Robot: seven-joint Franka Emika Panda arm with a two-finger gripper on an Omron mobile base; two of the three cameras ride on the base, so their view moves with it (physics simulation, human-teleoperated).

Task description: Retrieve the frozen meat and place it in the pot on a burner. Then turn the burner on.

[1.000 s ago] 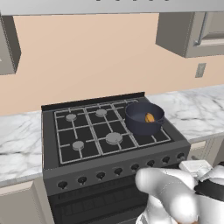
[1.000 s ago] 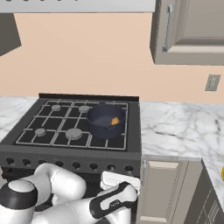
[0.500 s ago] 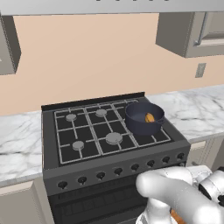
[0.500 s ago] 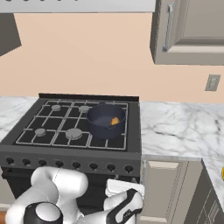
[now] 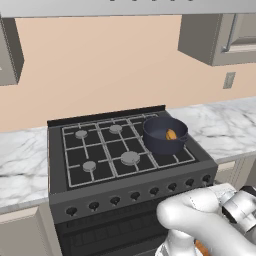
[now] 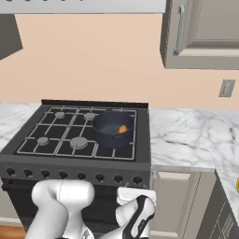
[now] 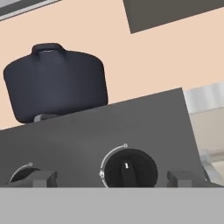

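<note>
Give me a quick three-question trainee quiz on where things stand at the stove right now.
1. True or false: the frozen meat already lies inside the pot.
2. The pot sits on which burner of the stove? A) front left B) front right C) front centre
3. Fill in: in the hand view, a round black ____ on the stove's front panel sits between the two finger tips.

Key: 1 true. 2 B. 3 knob; the jaws stand open on either side of it, not yet touching it.
</note>
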